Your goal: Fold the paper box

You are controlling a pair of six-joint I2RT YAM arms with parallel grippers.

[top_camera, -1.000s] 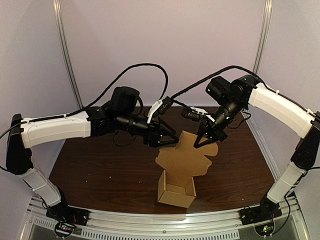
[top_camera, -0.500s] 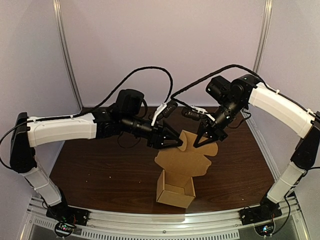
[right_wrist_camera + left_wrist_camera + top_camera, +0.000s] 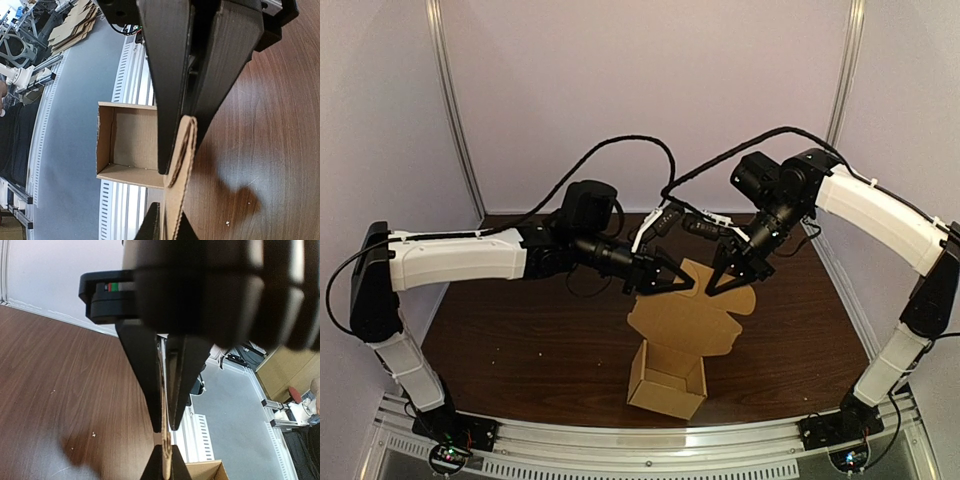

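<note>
a: looking at the overhead view first, where does the paper box point(image 3: 665, 388) sit?

b: on the dark wooden table point(image 3: 520, 350), near the front edge, about midway between the two arm bases. its body is open at the top, and a tall flap point(image 3: 692, 318) with rounded ears stands up from its far side.

a: and the right gripper point(image 3: 718, 287)?

b: it comes down from the far right onto the upper right edge of that flap. its wrist camera shows the cardboard edge running up between the two dark fingers point(image 3: 172, 100), which are clamped on it from both sides. the open box body lies beyond, at the left of that view.

a: the left gripper point(image 3: 672, 283)?

b: it reaches in from the left, with its tip at the upper left edge of the flap, near the right one's tip. in its wrist camera the fingers point(image 3: 147, 375) leave only a thin slit, and a cardboard edge lines up with that slit just past the tips. whether they pinch the cardboard or only meet it, i cannot tell.

a: so both tips are at the flap's top?

b: yes, one at each side, not touching each other.
</note>
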